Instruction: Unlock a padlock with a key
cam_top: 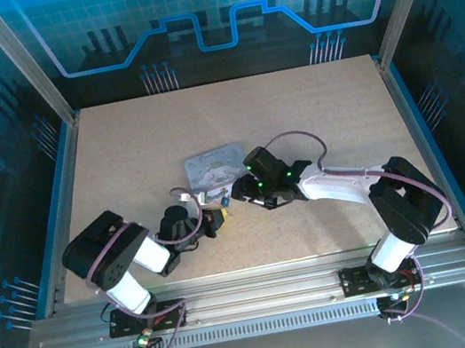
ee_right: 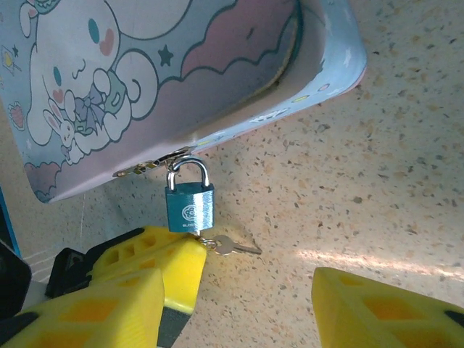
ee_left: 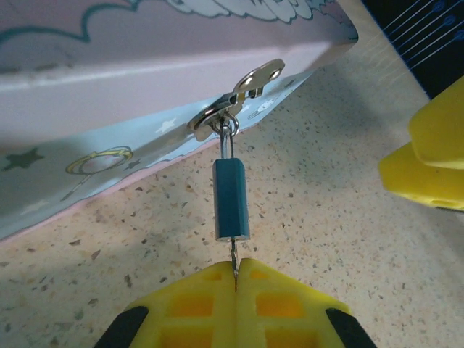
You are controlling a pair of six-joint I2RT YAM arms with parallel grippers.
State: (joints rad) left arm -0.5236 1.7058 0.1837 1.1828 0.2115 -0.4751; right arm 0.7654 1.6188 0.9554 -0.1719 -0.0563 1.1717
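Note:
The small teal padlock hangs by its shackle from the hasp of the pastel tin. The key sticks into the padlock's underside. My left gripper is shut on the key's head, right below the lock. In the right wrist view the padlock hangs at the tin's front edge, and a second key on the ring hangs beside the left gripper's fingers. My right gripper stands open just to the right of the lock, holding nothing. From above, the padlock sits between both grippers.
The tin with a cartoon lid lies mid-table, just behind both grippers. The right gripper's yellow fingers hang close at the right of the left wrist view. Speckled tabletop stretches all round, fenced by blue-lit walls.

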